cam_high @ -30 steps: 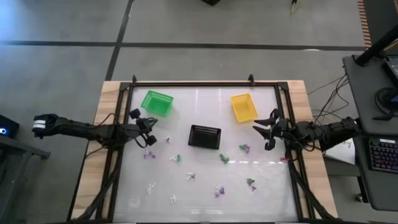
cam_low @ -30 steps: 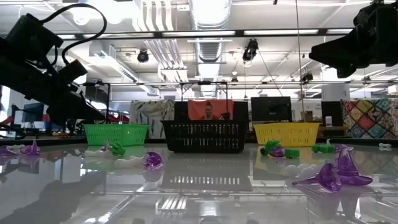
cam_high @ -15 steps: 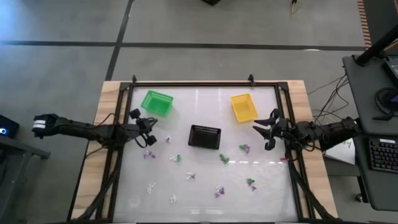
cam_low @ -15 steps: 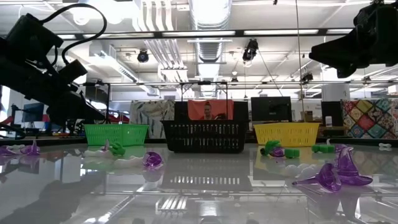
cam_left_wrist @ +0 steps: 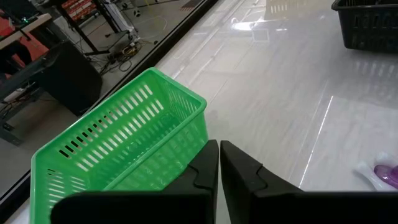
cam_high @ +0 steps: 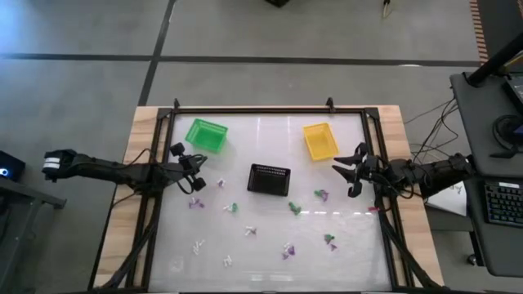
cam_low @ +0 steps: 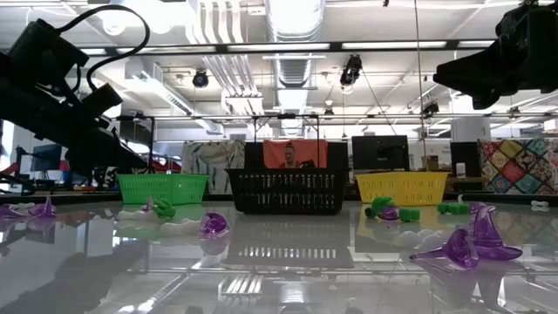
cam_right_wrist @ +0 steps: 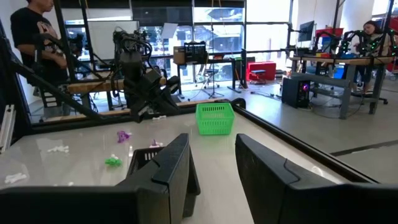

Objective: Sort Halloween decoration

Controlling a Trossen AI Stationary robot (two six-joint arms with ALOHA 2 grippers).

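Gleaming white table [cam_high: 270,253] under ceiling ducts [cam_low: 288,26]

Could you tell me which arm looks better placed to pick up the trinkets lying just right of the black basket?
Right, probably: the right gripper hangs open close to those trinkets; the left gripper is shut, beyond the black basket.

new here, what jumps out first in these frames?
Three baskets in a loose row at the far half of the table: green basket on the left, black basket in the middle, yellow basket on the right. Nearer, tiny green, purple and white trinkets lie scattered loose. The left gripper, jaws shut, and right gripper, jaws open, hover at either side, both empty.
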